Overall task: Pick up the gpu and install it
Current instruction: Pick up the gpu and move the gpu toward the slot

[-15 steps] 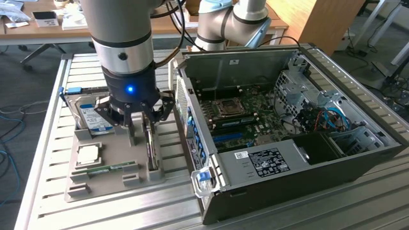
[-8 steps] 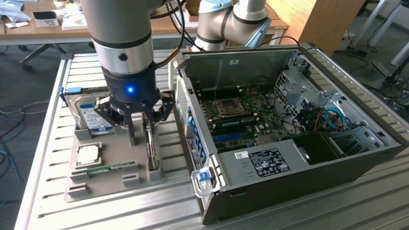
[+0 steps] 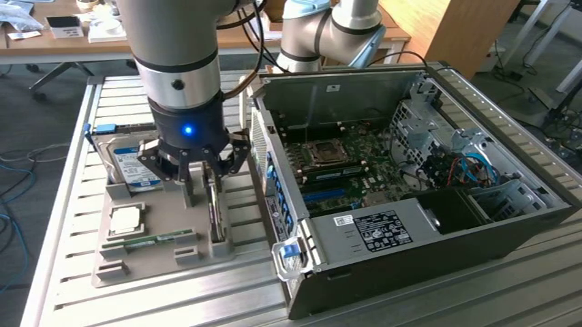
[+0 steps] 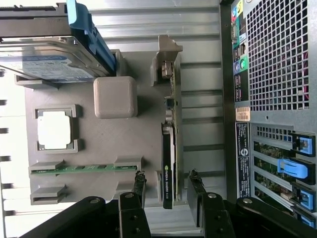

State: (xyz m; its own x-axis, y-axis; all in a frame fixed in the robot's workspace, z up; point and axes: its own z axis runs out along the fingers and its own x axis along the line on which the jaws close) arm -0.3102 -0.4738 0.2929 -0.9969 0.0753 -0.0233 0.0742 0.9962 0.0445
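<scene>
Hovering right over the parts holder, the black two-fingered gripper [image 3: 211, 174] hangs with its jaws apart, one finger on each side of the gpu [image 3: 215, 208], a thin black card with green lettering on its upper edge. In the wrist view the fingertips [image 4: 140, 181] straddle that edge with a gap on both sides, so nothing is clamped yet and the gpu [image 4: 168, 171] sits untouched in its slot. It stands on its long edge in the grey moulded holder tray [image 3: 159, 204], which I read as deliberate: upright, it offers its thin dimension to the fingers. The gripper [image 4: 167, 182] is lined up across that thickness, near one end of the card.

Just beside it on the same tray rest the silver hard drive with the blue-and-white label [image 3: 135, 167], a square silver processor chip [image 3: 125, 219] and the narrow green memory stick [image 3: 150, 240], each in its own cradle. To the exterior view's right, the dark open computer case [image 3: 509, 225] lies on its side on the slatted aluminium table [image 3: 82, 286], green motherboard [image 3: 341, 160] facing up, probably so its slots can be reached from above.
</scene>
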